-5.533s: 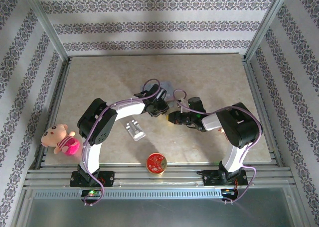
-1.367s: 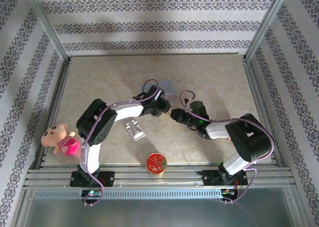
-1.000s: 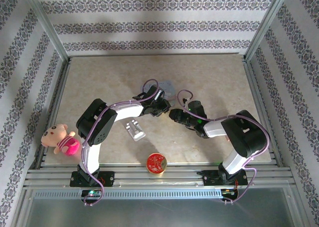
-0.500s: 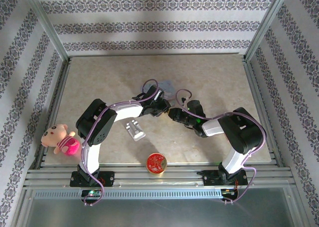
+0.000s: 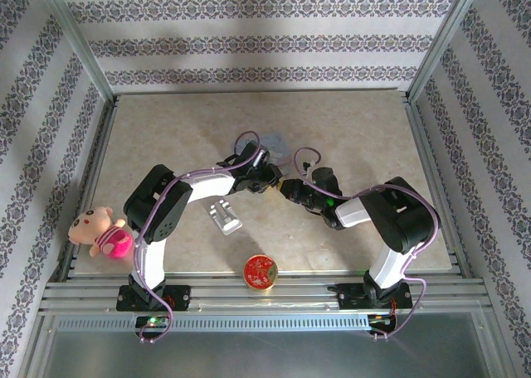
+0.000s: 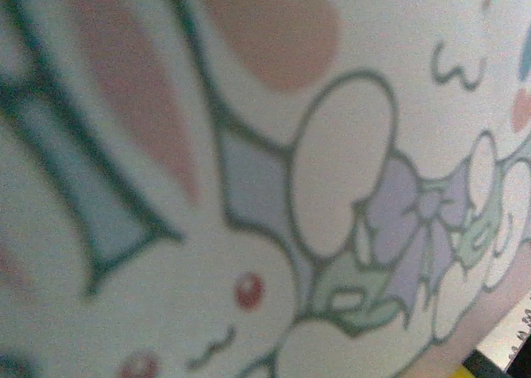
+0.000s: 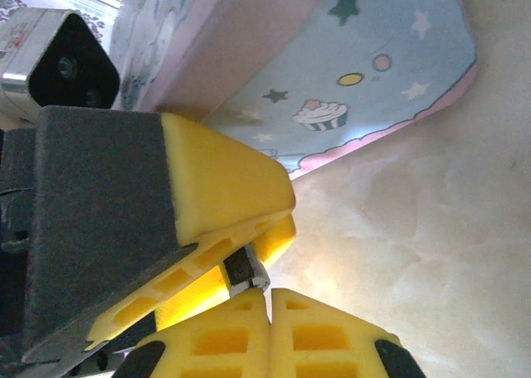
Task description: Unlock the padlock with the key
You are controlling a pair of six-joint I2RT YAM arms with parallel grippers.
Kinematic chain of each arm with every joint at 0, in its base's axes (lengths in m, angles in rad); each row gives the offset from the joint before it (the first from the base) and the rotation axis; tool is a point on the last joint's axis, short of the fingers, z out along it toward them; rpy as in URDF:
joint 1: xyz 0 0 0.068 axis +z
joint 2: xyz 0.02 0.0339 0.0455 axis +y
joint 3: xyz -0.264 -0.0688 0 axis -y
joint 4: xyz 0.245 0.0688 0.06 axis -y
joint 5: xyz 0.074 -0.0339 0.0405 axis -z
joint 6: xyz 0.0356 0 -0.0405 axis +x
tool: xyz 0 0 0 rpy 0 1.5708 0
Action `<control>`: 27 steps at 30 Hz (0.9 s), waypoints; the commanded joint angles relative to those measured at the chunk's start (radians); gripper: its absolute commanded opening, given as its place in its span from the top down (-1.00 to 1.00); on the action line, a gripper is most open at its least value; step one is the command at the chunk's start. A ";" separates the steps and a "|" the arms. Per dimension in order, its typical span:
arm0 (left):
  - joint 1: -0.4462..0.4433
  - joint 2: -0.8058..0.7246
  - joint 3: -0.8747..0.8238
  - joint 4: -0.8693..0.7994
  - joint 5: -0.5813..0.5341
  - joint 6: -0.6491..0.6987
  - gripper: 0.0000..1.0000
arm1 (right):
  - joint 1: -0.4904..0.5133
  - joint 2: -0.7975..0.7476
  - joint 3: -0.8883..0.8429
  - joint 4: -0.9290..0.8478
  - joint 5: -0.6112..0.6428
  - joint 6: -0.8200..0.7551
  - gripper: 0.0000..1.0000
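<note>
- Padlock (image 7: 244,271), right wrist view: I take it to be the tiny dark, silver-edged metal bit. It sits right at the tip seam of the right gripper (image 7: 270,302), whose ribbed yellow foam pads are pressed together. It also touches the left gripper (image 7: 286,215) just above. It is too small to read its long axis.
- Same view: the pastel tin box (image 7: 373,55) lies beyond the fingertips, smooth with printed stars.
- Left wrist view: glossy cartoon print, very close and blurred.
- Top view: the grippers meet tip to tip, both equally near. The left fingers look narrow; I cannot tell whether they grip anything.
</note>
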 commanded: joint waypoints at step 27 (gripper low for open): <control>0.010 -0.072 -0.249 0.479 -0.032 0.034 0.05 | 0.007 0.001 -0.010 0.077 0.015 0.151 0.94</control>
